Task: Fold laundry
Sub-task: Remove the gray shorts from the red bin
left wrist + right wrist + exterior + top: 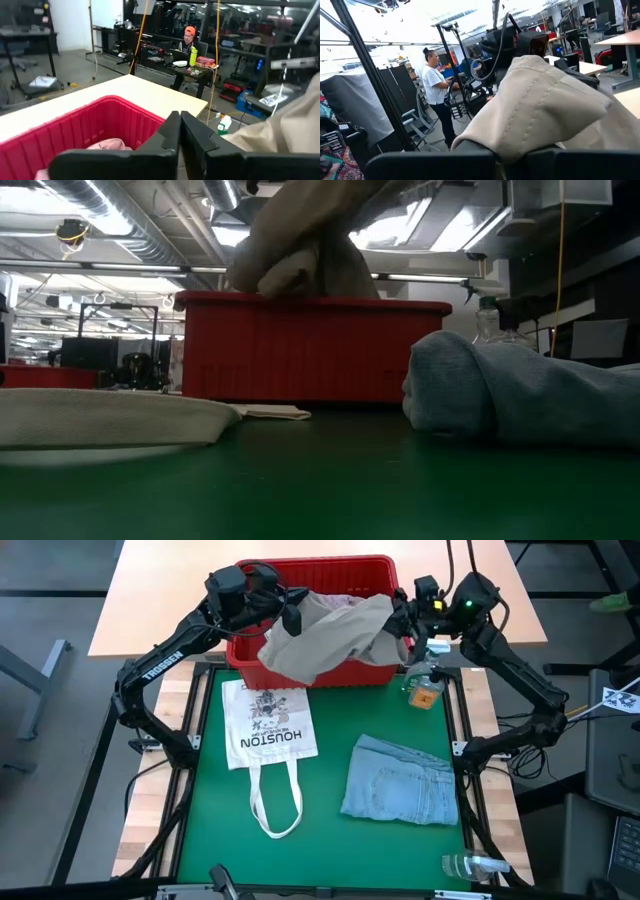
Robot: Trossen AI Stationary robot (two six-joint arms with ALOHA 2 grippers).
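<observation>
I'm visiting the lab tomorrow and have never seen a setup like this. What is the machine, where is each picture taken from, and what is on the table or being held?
It is a robot with two dark arms, each ending in a two-finger gripper, set to fold laundry. One picture looks straight down on the table, one looks level across the tabletop, and two come from cameras on the arms' wrists.

On the green table lie folded light blue jeans and a white tote bag. At the far edge stands a red basket, with a small bottle beside it and a spray bottle at the near edge.

Both arms reach over the basket. The right gripper is shut on a tan cloth and holds it up. The left gripper is shut at the cloth's other end; whether it grips the cloth is unclear. Something pink remains in the basket.
</observation>
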